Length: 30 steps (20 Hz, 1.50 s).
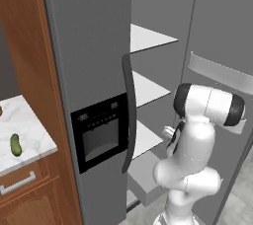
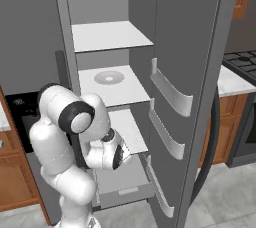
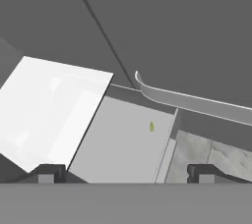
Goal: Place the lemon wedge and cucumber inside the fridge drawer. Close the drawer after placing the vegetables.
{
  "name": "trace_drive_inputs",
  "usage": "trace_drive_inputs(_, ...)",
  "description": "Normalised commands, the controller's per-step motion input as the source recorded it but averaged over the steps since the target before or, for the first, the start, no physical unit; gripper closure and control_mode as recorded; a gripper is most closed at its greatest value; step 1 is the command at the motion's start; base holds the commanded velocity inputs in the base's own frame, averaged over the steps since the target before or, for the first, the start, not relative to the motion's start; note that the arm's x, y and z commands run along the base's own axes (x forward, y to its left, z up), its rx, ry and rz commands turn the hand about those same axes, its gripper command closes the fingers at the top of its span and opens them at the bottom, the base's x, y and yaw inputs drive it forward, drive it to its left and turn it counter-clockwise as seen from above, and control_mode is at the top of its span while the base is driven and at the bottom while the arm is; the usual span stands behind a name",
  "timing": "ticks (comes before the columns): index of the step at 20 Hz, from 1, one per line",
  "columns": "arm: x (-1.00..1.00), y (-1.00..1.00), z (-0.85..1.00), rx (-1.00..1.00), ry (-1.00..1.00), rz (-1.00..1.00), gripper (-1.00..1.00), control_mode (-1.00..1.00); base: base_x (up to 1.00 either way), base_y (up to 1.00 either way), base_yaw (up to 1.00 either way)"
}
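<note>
The grey fridge drawer [image 3: 118, 149] stands pulled out at the bottom of the open fridge [image 1: 146, 177] [image 2: 122, 179]. The lemon wedge [image 3: 151, 126], a tiny yellow-green sliver, lies on the drawer's floor near its far right side. My gripper [image 3: 125, 174] hovers above the drawer, open, with nothing between its fingertips [image 3: 47, 174]. The cucumber [image 1: 16, 145], a stubby dark green oblong, lies on the marble counter [image 1: 29, 125] at the far left, well away from the arm.
White shelves [image 2: 110, 34] sit above the drawer, one bearing a flat round disc [image 2: 109, 77]. The open fridge door [image 2: 185, 87] with its bins [image 3: 197, 102] stands to the right. The shut left door with dispenser [image 1: 99, 130] separates fridge and counter. A stove [image 2: 245, 62] is far right.
</note>
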Motion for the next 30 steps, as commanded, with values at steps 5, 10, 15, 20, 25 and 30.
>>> trace_drive_inputs(5, -0.32, -0.02, 1.00, 0.11, 0.00, 0.00, -1.00, -1.00, 0.00, 0.00, 0.00)
trace_drive_inputs(10, -0.47, 0.00, 1.00, 0.11, 0.02, 0.00, -1.00, -1.00, 0.00, 0.00, 0.00)
trace_drive_inputs(15, -0.35, 0.00, 1.00, 0.10, 0.06, 0.00, -1.00, -1.00, 0.00, 0.00, 0.00)
trace_drive_inputs(20, -0.43, 0.04, 1.00, 0.07, 0.11, 0.00, -1.00, -1.00, 0.00, 0.00, 0.00)
trace_drive_inputs(25, -0.56, 0.18, 0.89, 0.02, 0.10, 0.00, -1.00, -1.00, 0.00, 0.00, 0.00)
trace_drive_inputs(30, -0.94, 0.59, -0.05, -0.02, 0.03, 0.00, -1.00, -1.00, 0.00, 0.00, 0.00)
